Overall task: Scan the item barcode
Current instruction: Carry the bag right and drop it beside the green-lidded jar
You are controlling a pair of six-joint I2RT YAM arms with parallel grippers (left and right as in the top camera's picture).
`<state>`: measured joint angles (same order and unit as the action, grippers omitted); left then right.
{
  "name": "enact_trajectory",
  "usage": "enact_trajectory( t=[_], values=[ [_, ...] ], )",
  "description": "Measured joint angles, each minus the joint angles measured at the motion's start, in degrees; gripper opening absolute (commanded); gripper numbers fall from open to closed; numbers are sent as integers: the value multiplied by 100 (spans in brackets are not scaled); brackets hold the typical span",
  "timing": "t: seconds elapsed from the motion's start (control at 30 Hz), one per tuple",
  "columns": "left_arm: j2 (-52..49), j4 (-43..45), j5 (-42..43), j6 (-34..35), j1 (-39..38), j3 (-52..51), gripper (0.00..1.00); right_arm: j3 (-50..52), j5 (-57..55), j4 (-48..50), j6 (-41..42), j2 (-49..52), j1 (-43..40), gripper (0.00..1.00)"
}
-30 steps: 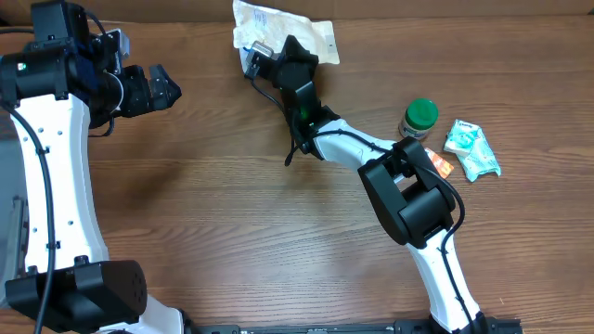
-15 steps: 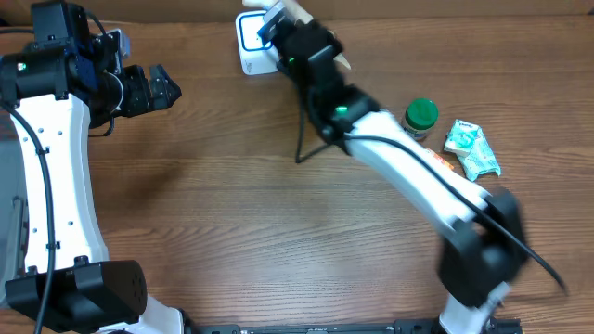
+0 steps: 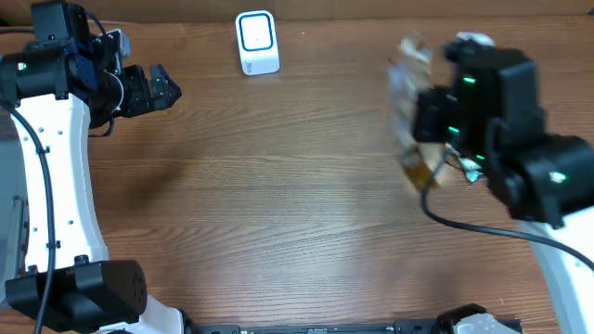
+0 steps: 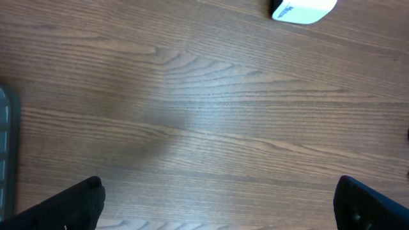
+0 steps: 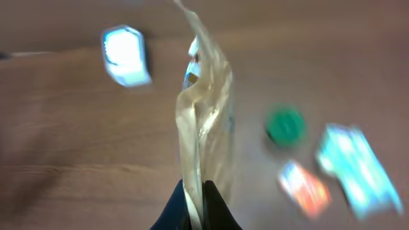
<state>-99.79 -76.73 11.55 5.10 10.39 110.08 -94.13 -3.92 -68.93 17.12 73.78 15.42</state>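
1. Packet (image 5: 206,121): seen edge-on from the right wrist, it is a thin, crinkled pouch of pale translucent film. It rises from the right gripper (image 5: 197,191), whose dark fingers are pressed together on its lower edge. Motion blur hides any print or barcode.
2. Beyond it in that view everything is smeared. A round green lid (image 5: 285,126), a teal-and-white wrapper (image 5: 358,169) and a small orange-and-white pack (image 5: 305,188) lie to the right, none of them legible.
3. From overhead the packet is a blurred pale streak held off the right half of the wood-grain worktop (image 3: 278,204). It is just beside the black right arm, which covers whatever lies beneath it.
4. At the far edge stands the scanner (image 3: 256,42), a white rounded box with a blue-edged face, well apart from the packet.
5. At the far left, the left gripper (image 3: 167,83) has its fingers spread wide, holding nothing. Its wrist view shows only their black tips at the lower corners, with the scanner cut off at the top.
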Motion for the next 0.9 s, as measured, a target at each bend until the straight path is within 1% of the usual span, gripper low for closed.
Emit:
enact_trajectory(
  t=[0.07, 0.13, 0.23, 0.33, 0.53, 0.6, 0.63, 0.67, 0.77, 0.8, 0.87, 0.9],
  values=[
    [0, 2, 0, 0, 0, 0, 100, 20, 28, -621, 245, -9, -463, 4],
    [0, 0, 0, 0, 0, 0, 100, 98, 57, -955, 396, 153, -901, 4],
    [0, 0, 0, 0, 0, 0, 99, 249, 74, -1078, 463, 476, -1276, 4],
    [0, 2, 0, 0, 0, 0, 100, 382, -85, -1141, 546, 1023, -1589, 4],
    [0, 0, 0, 0, 0, 0, 99, 428, -1305, -1099, 1215, 2345, -1794, 4],
    [0, 0, 0, 0, 0, 0, 100, 431, -1453, -1051, 1292, 2605, -1794, 4],
    [0, 0, 0, 0, 0, 0, 100, 431, -1497, -1016, 1305, 2717, -1794, 7],
    [0, 0, 0, 0, 0, 0, 99, 431, -1528, -984, 1318, 2802, -1794, 14],
    [0, 0, 0, 0, 0, 0, 100, 435, -1622, -785, 1381, 3029, -1794, 43],
    [0, 0, 0, 0, 0, 0, 99, 435, -1648, -730, 1377, 3045, -1794, 49],
    [0, 0, 0, 0, 0, 0, 100, 437, -1663, -533, 1408, 3045, -1794, 64],
    [0, 2, 0, 0, 0, 0, 100, 437, -1663, -413, 1388, 3045, -1794, 65]
  ],
)
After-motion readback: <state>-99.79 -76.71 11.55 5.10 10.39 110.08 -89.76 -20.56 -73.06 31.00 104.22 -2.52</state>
